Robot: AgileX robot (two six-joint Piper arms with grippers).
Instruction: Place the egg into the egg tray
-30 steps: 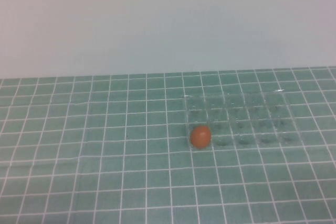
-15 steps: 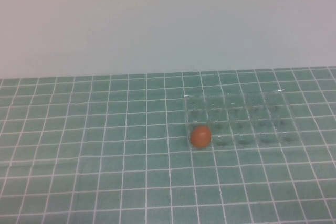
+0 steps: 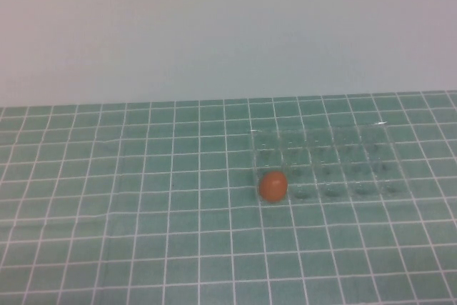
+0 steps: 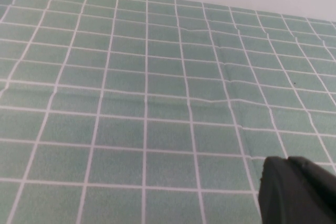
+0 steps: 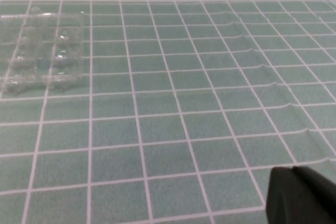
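The orange-brown egg (image 3: 273,186) rests at the front left corner of the clear egg tray (image 3: 357,141), inside its outline. The tray lies on the green tiled surface right of centre, and part of it shows in the right wrist view (image 5: 58,80). Neither arm shows in the high view. My left gripper (image 4: 287,161) is a dark tip over bare tiles, its fingers pressed together and empty. My right gripper (image 5: 292,170) is likewise shut and empty over bare tiles, well away from the tray. The egg shows in neither wrist view.
The green tiled cloth (image 3: 143,212) covers the whole table and has slight wrinkles (image 5: 262,72). A plain pale wall (image 3: 228,26) stands behind the table's far edge.
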